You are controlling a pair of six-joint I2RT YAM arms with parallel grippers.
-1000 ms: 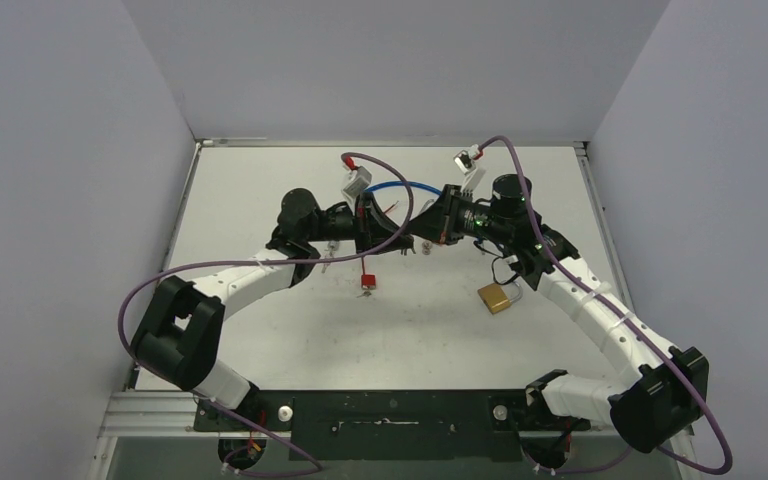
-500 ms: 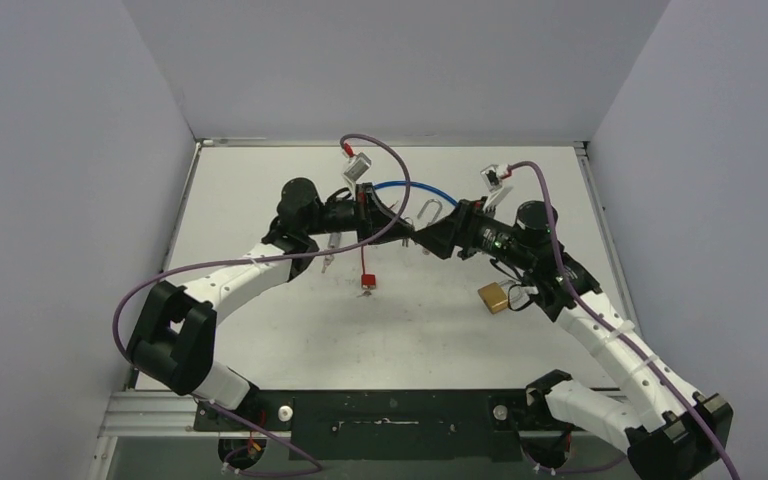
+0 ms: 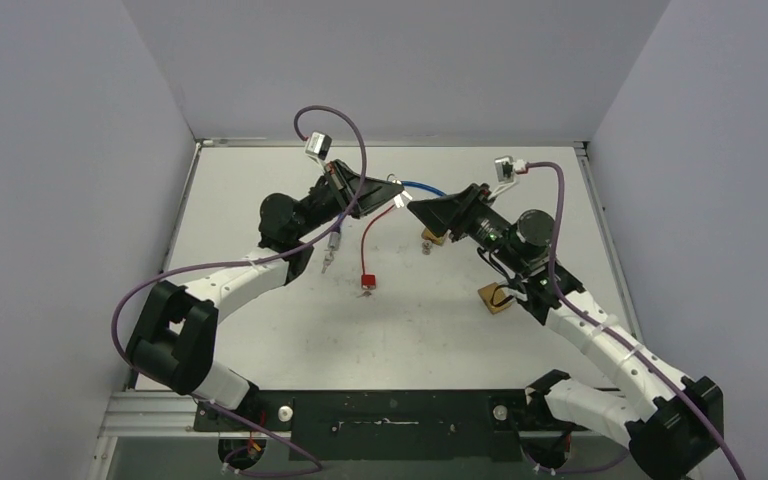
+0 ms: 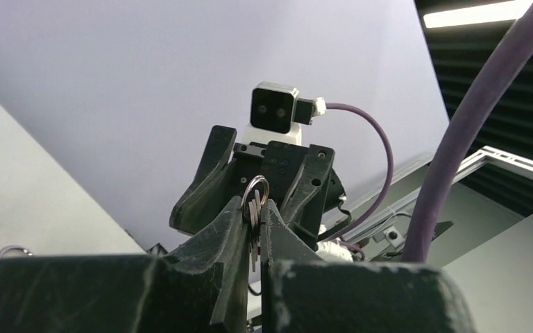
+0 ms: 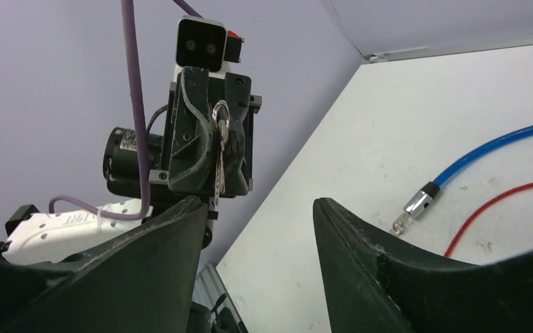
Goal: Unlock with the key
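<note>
My left gripper (image 3: 392,190) is shut on a small bunch of keys (image 4: 254,208) on a steel ring, raised above the table's far middle. The ring sticks out past its fingertips. The right wrist view shows that gripper (image 5: 212,135) head-on with the keys (image 5: 220,149) hanging in it. My right gripper (image 3: 418,209) faces it, a short gap away, open and empty (image 5: 257,208). One brass padlock (image 3: 495,297) lies beside my right forearm. Another brass padlock (image 3: 432,237) sits under the right gripper.
A blue cable (image 3: 422,186) with a metal end (image 5: 416,205) lies at the back of the table. A red cord (image 3: 372,238) runs down to a red padlock (image 3: 368,281) at mid-table. Grey walls close in the left, back and right.
My right gripper has opened and drawn back to the right from the left gripper. The left gripper, still shut on the keys, has risen and swung toward the back.
</note>
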